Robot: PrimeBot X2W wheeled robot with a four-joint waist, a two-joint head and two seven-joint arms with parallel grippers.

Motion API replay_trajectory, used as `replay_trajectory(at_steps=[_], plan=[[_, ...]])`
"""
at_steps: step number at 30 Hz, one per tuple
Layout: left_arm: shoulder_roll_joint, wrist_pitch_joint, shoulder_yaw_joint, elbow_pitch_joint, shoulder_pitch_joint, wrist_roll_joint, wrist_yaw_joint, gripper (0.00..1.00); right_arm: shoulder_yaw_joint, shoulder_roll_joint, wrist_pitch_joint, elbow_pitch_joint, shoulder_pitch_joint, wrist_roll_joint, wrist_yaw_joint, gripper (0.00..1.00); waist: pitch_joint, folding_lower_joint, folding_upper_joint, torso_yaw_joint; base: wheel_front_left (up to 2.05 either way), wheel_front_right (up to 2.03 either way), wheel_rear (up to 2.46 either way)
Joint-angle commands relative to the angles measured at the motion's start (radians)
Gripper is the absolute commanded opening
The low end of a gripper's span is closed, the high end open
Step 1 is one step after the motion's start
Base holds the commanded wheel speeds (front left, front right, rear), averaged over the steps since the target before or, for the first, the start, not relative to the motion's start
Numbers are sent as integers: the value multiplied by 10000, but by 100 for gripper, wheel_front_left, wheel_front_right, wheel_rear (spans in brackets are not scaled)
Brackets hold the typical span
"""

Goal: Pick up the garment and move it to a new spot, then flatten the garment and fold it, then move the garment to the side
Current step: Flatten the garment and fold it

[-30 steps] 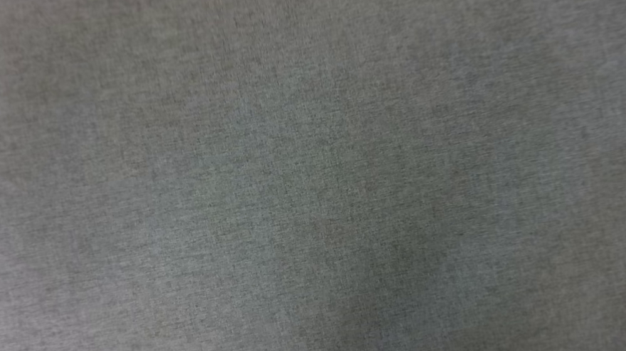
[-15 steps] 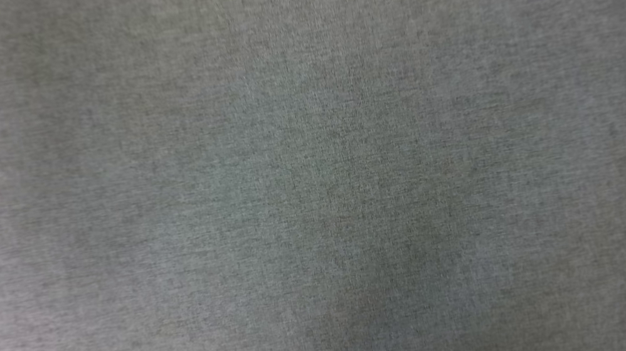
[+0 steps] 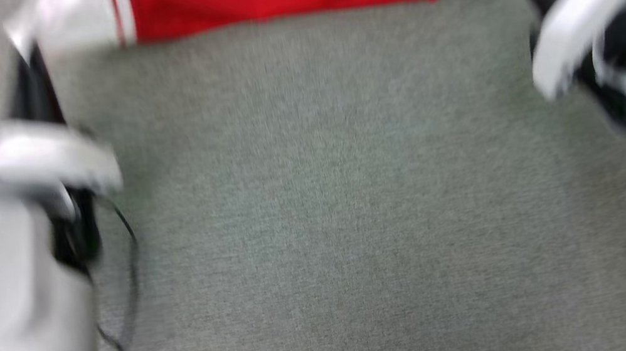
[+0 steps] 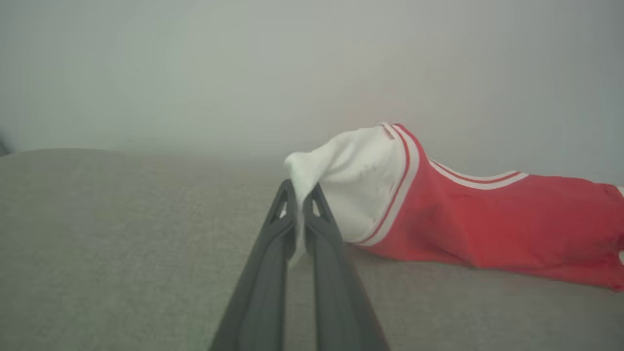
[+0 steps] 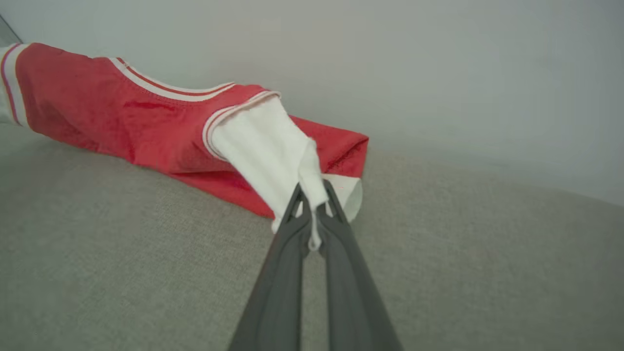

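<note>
Red garment (image 4: 487, 229) with white sleeves (image 4: 356, 185), red-white striped trim (image 4: 411, 165), dark grey fingers (image 4: 263, 273), grey flecked surface (image 3: 317, 200)

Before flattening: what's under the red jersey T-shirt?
Grey woven cloth surface shows beneath the red, white-sleeved jersey T-shirt; anything directly under its body is covered.

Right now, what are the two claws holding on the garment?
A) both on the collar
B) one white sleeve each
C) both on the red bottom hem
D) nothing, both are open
B: the left claw is shut on the tip of one white sleeve of the garment, and the right claw is shut on the other sleeve.
</note>
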Motion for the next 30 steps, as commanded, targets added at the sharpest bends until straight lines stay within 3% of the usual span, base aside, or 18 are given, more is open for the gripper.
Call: replay_trajectory(at_steps=[1, 5, 11, 21, 29, 30], plan=[[-87, -45, 192, -489, 847, 153, 121, 0, -56, -219, -42, -241, 709, 150, -6, 0, -878, 0, 0, -26, 0, 0, 0], [-437, -36, 609, -1731, 3065, 342, 430, 0, -430, -461, -83, -879, 2637, 310, -5, 0, -1582, 0, 0, 66, 0, 0, 0], [-500, -29, 728, -2970, 5643, 522, 720, 0, -1585, -486, 99, -2185, 5468, 207, -5, 0, -2474, 0, 0, 159, 0, 0, 0], [-350, 1068, 202, -5007, 9063, 931, 1664, 0, -3157, 542, 1816, -4759, 9959, -755, -5, 0, -3356, 0, 0, 122, 0, 0, 0], [-300, 1291, -88, -5904, 10434, 1222, 2131, 0, -3996, 1198, 2962, -5826, 12176, -1553, -5, 0, -3682, 0, 0, 409, 0, 0, 0], [-306, 1278, -102, -6009, 10472, 1218, 2157, 0, -4071, 1254, 3046, -5965, 12299, -1615, -5, 11, -3690, 0, 0, 455, 0, 0, 0]])
